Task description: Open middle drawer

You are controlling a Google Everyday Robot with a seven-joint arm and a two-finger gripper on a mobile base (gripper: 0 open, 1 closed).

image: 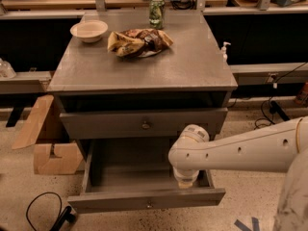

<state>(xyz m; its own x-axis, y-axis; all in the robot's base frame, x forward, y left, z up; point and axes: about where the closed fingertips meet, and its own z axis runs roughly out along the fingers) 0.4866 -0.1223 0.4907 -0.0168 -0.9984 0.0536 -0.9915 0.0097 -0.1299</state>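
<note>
Speckled floor (19,186), matte grey cabinet (192,66). The gripper (185,181) is hung over the right end of the pulled-out bottom drawer (110,203); its grip can't be told. The middle drawer (106,124), flat-fronted with a round brass knob, is seen just up-left of it, looks pushed in.

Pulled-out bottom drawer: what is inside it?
The bottom drawer shows only bare floor. The gripper hangs into its right front corner, the arm covering that part; the rear is hidden beneath the middle drawer.
</note>
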